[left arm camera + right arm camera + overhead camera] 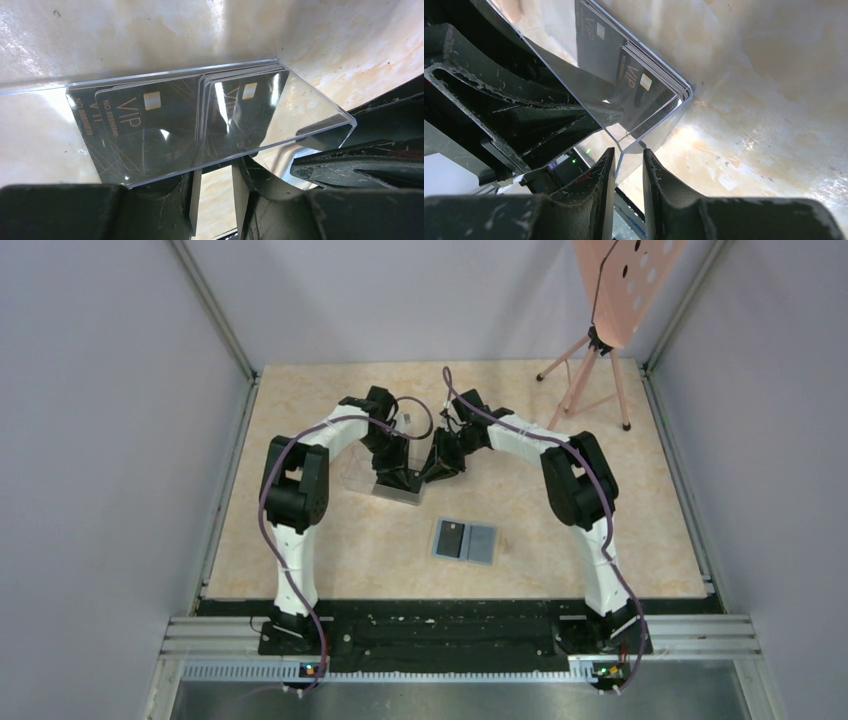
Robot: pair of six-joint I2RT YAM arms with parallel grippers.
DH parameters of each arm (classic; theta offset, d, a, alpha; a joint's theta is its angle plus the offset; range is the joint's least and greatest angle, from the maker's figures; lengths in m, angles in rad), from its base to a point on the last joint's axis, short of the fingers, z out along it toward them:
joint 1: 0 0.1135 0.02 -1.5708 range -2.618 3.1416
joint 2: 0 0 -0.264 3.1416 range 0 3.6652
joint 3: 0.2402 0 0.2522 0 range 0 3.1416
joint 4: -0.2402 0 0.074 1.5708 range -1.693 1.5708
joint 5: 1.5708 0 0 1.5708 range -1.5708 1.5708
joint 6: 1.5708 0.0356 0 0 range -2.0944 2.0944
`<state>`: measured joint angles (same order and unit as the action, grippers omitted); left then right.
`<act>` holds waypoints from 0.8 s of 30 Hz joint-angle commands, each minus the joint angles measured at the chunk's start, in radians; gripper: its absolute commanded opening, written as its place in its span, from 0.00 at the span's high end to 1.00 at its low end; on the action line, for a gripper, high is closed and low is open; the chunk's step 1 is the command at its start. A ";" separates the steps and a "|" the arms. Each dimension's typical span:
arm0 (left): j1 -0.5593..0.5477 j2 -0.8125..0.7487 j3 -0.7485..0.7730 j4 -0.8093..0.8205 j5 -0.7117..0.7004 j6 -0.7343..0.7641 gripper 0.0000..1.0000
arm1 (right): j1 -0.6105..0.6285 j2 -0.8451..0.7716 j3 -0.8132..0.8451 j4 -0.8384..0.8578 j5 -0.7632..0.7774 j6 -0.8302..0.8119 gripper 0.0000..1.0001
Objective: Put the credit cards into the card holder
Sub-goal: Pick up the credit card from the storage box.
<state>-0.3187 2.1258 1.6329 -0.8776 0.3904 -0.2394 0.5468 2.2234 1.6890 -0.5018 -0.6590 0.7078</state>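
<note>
**One card on the holder, the rest in one clear box**

Your one card holder (482,542) lies open on the table (620,520), one credit card (450,537) on its left half. The other cards (150,130) lean inside one clear box (310,105), too stacked to count. Your left gripper (216,172) reaches into the box's open side and your right gripper (628,152) straddles a box wall, jaws narrowly apart.

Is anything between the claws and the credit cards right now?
Yes: the credit cards stand inside a clear plastic box, whose walls separate them from the right claw, straddling a wall; the left claw reaches in through the open side.
</note>
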 commanded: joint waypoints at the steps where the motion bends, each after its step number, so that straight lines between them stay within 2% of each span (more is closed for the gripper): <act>1: -0.012 0.026 0.028 -0.010 -0.018 0.025 0.69 | -0.004 -0.021 0.002 0.038 -0.037 -0.009 0.77; 5: -0.017 0.032 0.034 -0.012 0.002 0.031 0.77 | -0.003 -0.022 -0.003 0.037 -0.039 -0.009 0.78; 8: -0.019 0.029 0.036 -0.010 0.041 0.036 0.87 | -0.003 -0.026 -0.007 0.037 -0.038 -0.011 0.78; 11: -0.020 0.005 0.029 0.011 0.072 0.034 0.92 | -0.003 -0.028 -0.012 0.037 -0.038 -0.010 0.78; 16: -0.020 -0.047 0.019 0.056 0.142 0.019 0.96 | -0.002 -0.031 -0.020 0.037 -0.037 -0.011 0.78; 24: -0.020 -0.081 0.047 0.022 0.059 0.014 0.98 | -0.004 -0.038 -0.029 0.039 -0.036 -0.011 0.78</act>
<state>-0.3214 2.1109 1.6466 -0.9012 0.4072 -0.2111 0.5308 2.2227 1.6752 -0.5018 -0.6815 0.7094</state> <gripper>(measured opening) 0.024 0.219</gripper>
